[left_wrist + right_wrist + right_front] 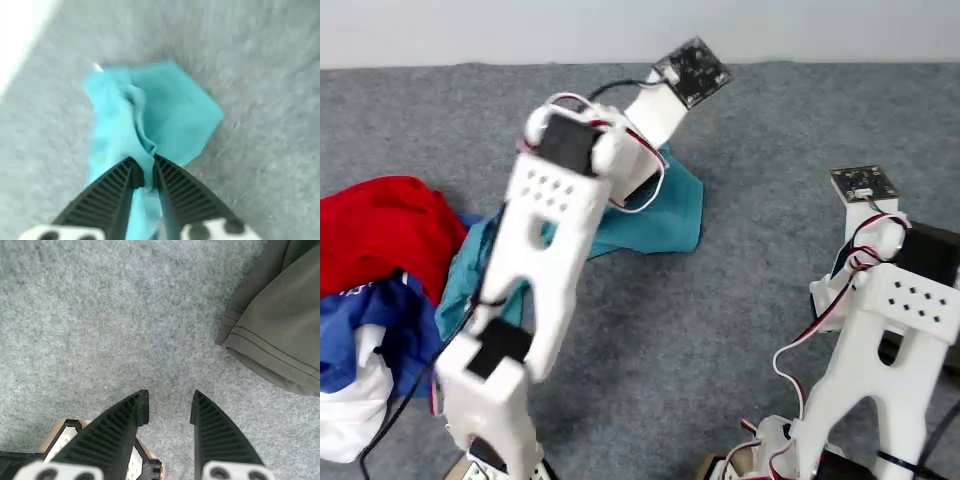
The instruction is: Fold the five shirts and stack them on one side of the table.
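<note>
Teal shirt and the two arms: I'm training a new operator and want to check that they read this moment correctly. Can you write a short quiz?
1. True or false: the left hand is shut on the teal shirt.
2. Which shirt lies near the right hand? A: olive shirt. B: striped shirt. C: yellow shirt.
3. Fill in: the right hand is ___ and holds nothing.

Key: 1 true; 2 A; 3 open.

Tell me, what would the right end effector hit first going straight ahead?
Probably the bare grey table cover; the open right end effector points at it, with the olive shirt off to one side.
</note>
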Available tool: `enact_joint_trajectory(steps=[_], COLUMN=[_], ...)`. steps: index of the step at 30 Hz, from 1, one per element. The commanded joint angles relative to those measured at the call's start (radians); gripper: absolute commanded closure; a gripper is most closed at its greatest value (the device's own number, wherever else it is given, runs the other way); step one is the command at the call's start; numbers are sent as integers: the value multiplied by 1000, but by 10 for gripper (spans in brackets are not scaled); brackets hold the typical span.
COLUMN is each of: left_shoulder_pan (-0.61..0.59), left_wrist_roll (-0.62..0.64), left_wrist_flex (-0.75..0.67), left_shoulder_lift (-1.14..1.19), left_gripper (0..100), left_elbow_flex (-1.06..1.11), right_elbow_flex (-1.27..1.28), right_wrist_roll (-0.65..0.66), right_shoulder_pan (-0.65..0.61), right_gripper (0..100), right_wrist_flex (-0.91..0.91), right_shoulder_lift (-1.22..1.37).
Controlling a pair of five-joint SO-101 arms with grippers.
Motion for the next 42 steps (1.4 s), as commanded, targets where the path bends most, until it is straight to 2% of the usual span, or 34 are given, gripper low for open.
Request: enact_joint_trajectory(steps=[1, 10, 14, 17, 21, 24, 27, 33, 37, 42], left_shoulder_pan=[21, 8, -6, -75, -207, -288, -333, -374, -445, -611], left_wrist_roll=[5, 5, 5, 3, 2, -72, -133, -138, -135, -135], left_wrist_flex=[23, 23, 23, 23, 23, 23, 17, 15, -18, -77], left_shoulder_lift=[-215, -565, -698, -806, -954, -1071, -1186, -1407, -1534, -1663], left_gripper=[987, 987, 987, 987, 987, 987, 987, 987, 987, 987], left_elbow_flex=[-50, -50, -22, 67, 266, 479, 717, 1112, 1310, 1508], right_elbow_flex=[-8, -6, -8, -12, -12, -12, -11, -6, -9, -14], right_wrist_roll=[-5, -5, -5, -9, -11, -12, -12, -84, -101, -103], right_shoulder_pan=[-12, -22, -108, -202, -282, -325, -387, -567, -719, -888], right_gripper=[852, 852, 852, 852, 852, 852, 852, 852, 852, 850], right_wrist_flex=[36, 30, 30, 21, -54, -134, -205, -309, -311, -232], right_shoulder_lift=[-31, -31, -31, -31, -30, -25, -21, -19, 31, 163])
